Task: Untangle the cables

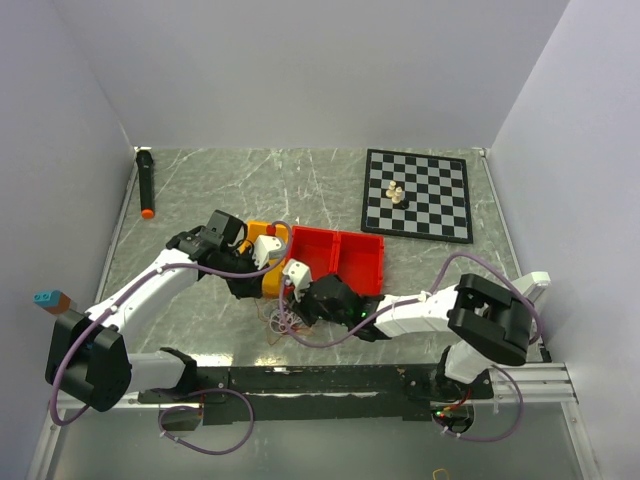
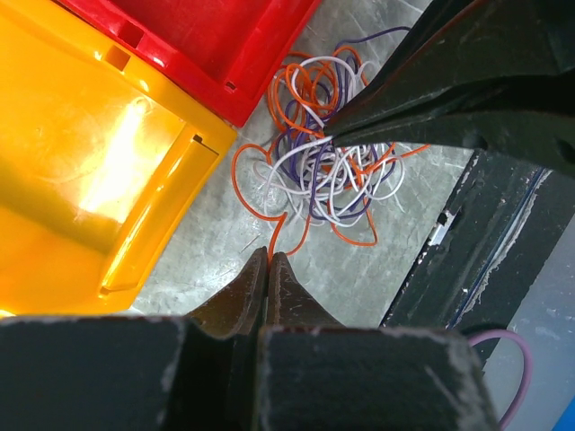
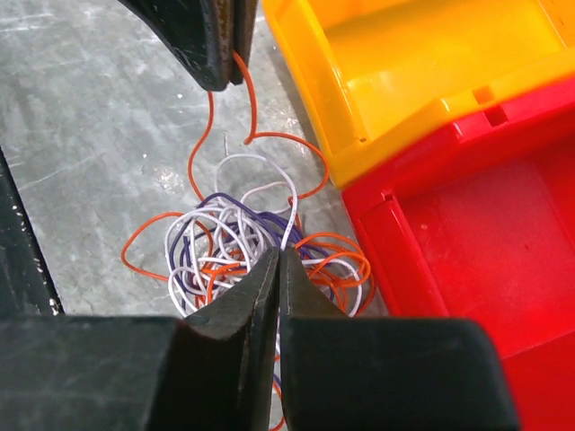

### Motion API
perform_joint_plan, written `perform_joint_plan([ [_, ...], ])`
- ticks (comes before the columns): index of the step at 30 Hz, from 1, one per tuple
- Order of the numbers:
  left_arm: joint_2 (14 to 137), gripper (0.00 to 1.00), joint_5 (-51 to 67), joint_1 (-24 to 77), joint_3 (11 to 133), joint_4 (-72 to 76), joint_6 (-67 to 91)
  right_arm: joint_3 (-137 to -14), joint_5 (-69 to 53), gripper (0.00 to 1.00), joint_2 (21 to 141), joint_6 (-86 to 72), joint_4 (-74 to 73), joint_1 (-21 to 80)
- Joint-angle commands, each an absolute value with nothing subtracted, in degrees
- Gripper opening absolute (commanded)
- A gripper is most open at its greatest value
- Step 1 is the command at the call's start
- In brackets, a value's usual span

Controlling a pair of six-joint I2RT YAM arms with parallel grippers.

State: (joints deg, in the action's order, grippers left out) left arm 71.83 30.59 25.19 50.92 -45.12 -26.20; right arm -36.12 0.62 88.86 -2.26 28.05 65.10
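A palm-sized clump of thin orange, white and purple cables (image 2: 328,171) lies on the grey table by the bins; it also shows in the right wrist view (image 3: 229,242) and the top view (image 1: 283,320). My left gripper (image 2: 269,258) is shut on an orange cable (image 2: 278,235) that runs from its tips back into the clump. My right gripper (image 3: 279,254) is shut on a white cable (image 3: 289,229) at the clump's near side. Both grippers sit just above the table, the left one beside the clump and the right one over it, close together.
A yellow bin (image 1: 265,255) and a red bin (image 1: 340,258) stand right behind the clump. A chessboard (image 1: 418,194) with pieces lies at the back right. A black marker with orange tip (image 1: 146,182) lies at the back left. The black rail (image 1: 330,380) runs along the near edge.
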Motion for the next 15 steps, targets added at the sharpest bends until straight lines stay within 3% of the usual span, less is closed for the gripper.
perform_joint_plan([
  [1, 70.0, 0.01, 30.9, 25.0, 52.7, -45.1, -26.3, -35.5, 2.6, 0.05, 82.6, -4.2, 27.6, 65.6],
  [15, 69.1, 0.01, 30.3, 22.4, 62.8, -54.8, -31.6, -25.6, 8.3, 0.04, 39.7, -17.5, 2.4, 66.5],
])
